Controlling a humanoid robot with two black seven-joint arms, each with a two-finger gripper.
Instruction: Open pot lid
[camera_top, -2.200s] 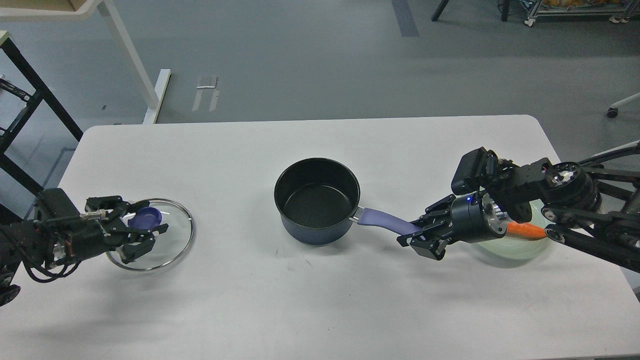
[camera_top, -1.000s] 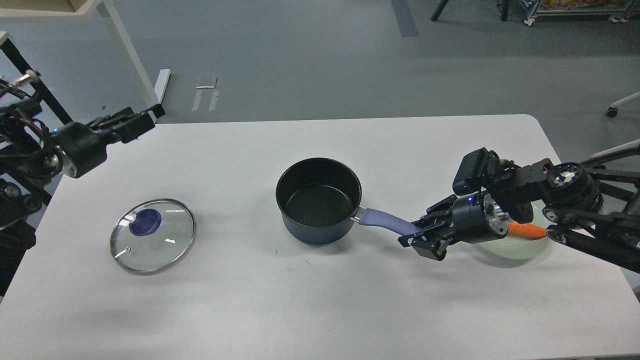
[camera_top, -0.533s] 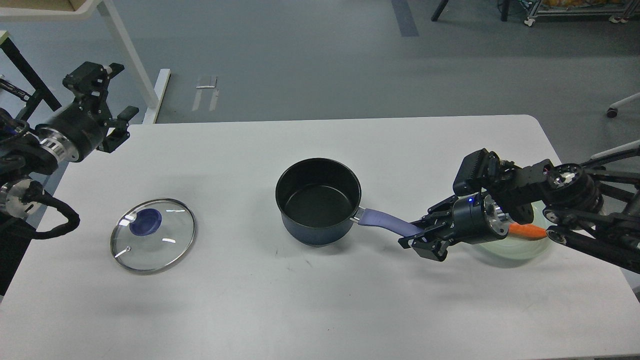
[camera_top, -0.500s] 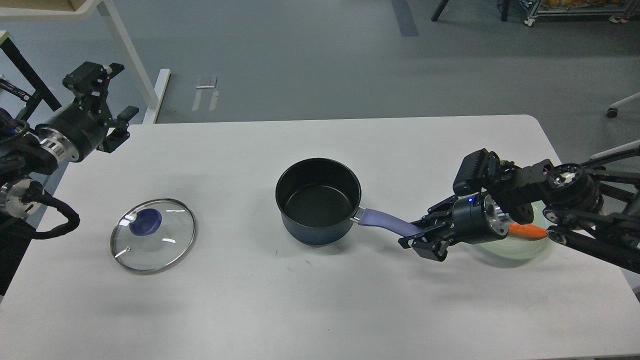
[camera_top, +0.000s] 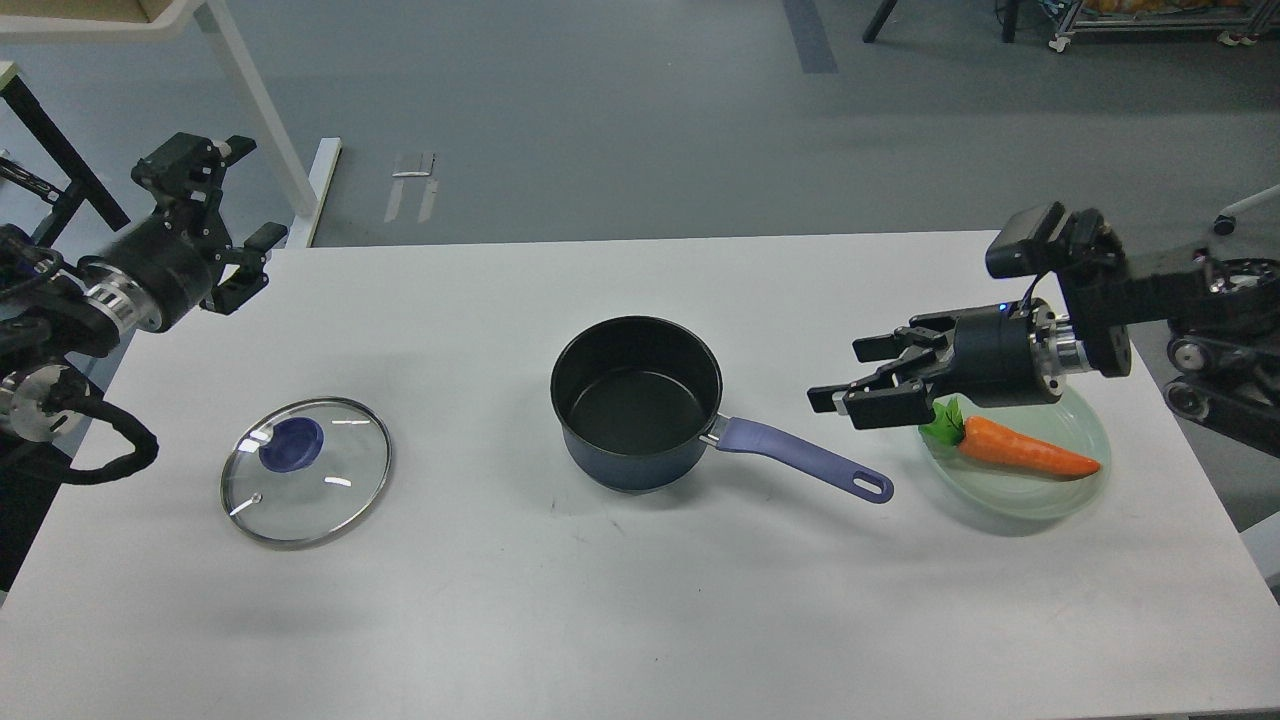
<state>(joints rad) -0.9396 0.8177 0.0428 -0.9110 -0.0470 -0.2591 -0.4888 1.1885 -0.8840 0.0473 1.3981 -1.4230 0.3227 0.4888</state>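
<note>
Both grippers are empty, jaws spread: right gripper (camera_top: 850, 385) hovers just above the handle end of the pot (camera_top: 636, 400), handle pointing lower-right; lid (camera_top: 305, 470) lies flat, well below-right of left gripper (camera_top: 225, 215).

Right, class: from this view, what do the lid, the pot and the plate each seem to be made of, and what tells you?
Lid: clear glass with a shiny metal rim; the table shows through.
Pot: probably coated metal, matte black inside, navy outside.
Plate: pale green, translucent, likely glass or plastic.
</note>
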